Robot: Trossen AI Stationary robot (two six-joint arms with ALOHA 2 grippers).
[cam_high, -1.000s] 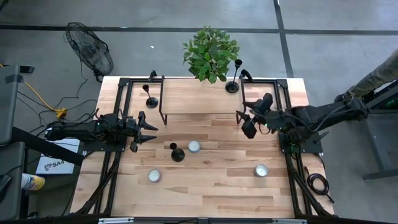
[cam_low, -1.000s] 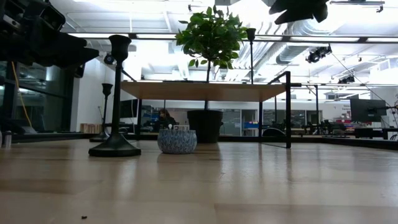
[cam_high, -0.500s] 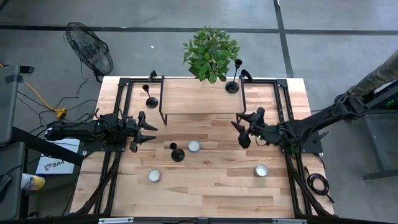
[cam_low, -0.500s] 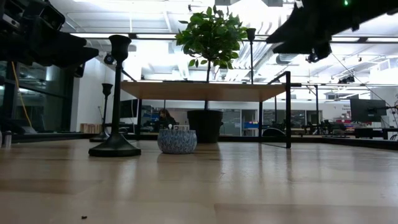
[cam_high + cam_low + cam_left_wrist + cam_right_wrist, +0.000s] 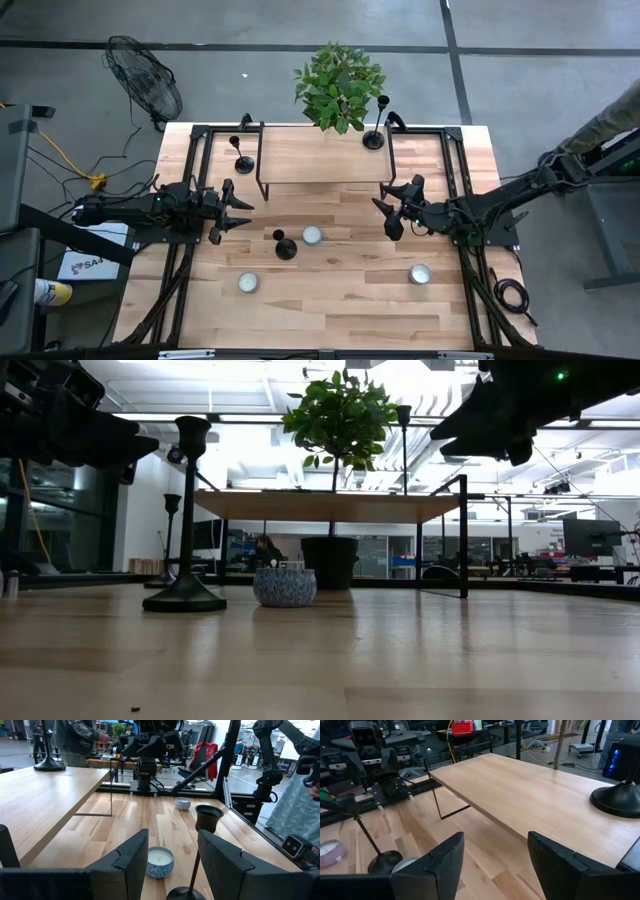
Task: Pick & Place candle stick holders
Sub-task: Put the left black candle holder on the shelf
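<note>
Three black candle stick holders stand upright on their round bases. One (image 5: 285, 247) is on the table's middle, next to a white candle (image 5: 312, 235). Another (image 5: 243, 162) stands on the table left of the raised shelf (image 5: 320, 155). The third (image 5: 374, 138) stands on the shelf's right end. My left gripper (image 5: 240, 212) hovers open at the left, pointing level at the middle holder (image 5: 208, 817). My right gripper (image 5: 386, 215) hovers open in front of the shelf's right end, above the table (image 5: 480, 430), with nothing between its fingers (image 5: 495, 870).
Two more white candles (image 5: 248, 283) (image 5: 420, 273) lie on the near half of the table. A potted plant (image 5: 338, 85) stands behind the shelf. Thin black legs (image 5: 262, 185) carry the shelf. A person's sleeve (image 5: 610, 120) shows at the far right, off the table.
My right gripper has come down from high over the shelf's right end to a spot in front of it, a little toward the table's near edge, tipping closer to level. It has stayed open. Nothing else has moved.
</note>
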